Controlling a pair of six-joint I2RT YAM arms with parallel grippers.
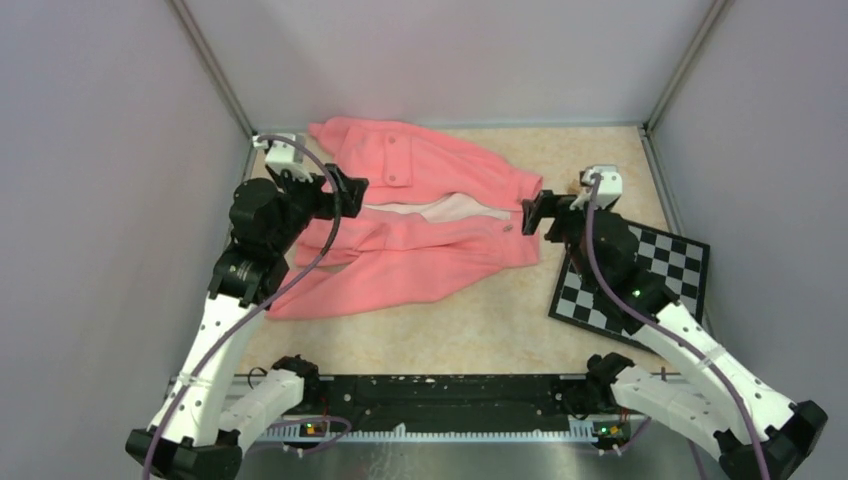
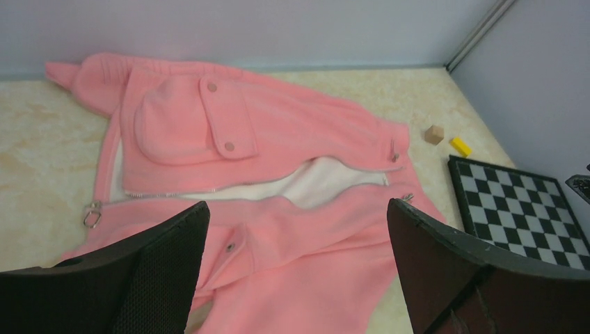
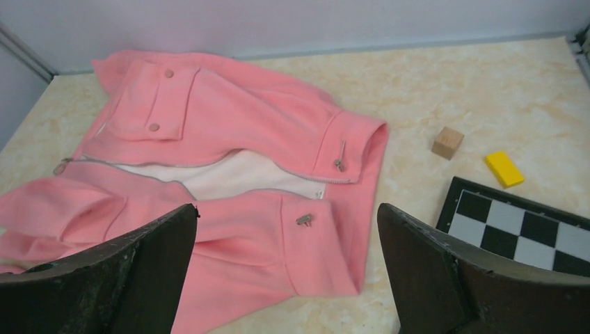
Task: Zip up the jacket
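Note:
The salmon-pink jacket (image 1: 420, 215) lies flat across the back middle of the table. Its front gapes open and shows the pale lining (image 2: 313, 184). The thin zipper runs along the opening, with a metal ring pull (image 2: 92, 212) at its left end. The buttoned pocket flap (image 2: 222, 115) faces up. My left gripper (image 1: 350, 190) hovers over the jacket's left end, open and empty, jaws wide apart (image 2: 298, 204). My right gripper (image 1: 530, 212) hovers at the jacket's right hem (image 3: 348, 209), open and empty (image 3: 286, 207). The jacket also fills the left and middle of the right wrist view (image 3: 229, 118).
A black-and-white checkerboard (image 1: 640, 280) lies on the right, under my right arm. A small wooden cube (image 3: 447, 142) and a yellow block (image 3: 504, 169) sit beyond it. Grey enclosure walls (image 1: 100, 200) close in the left, right and back.

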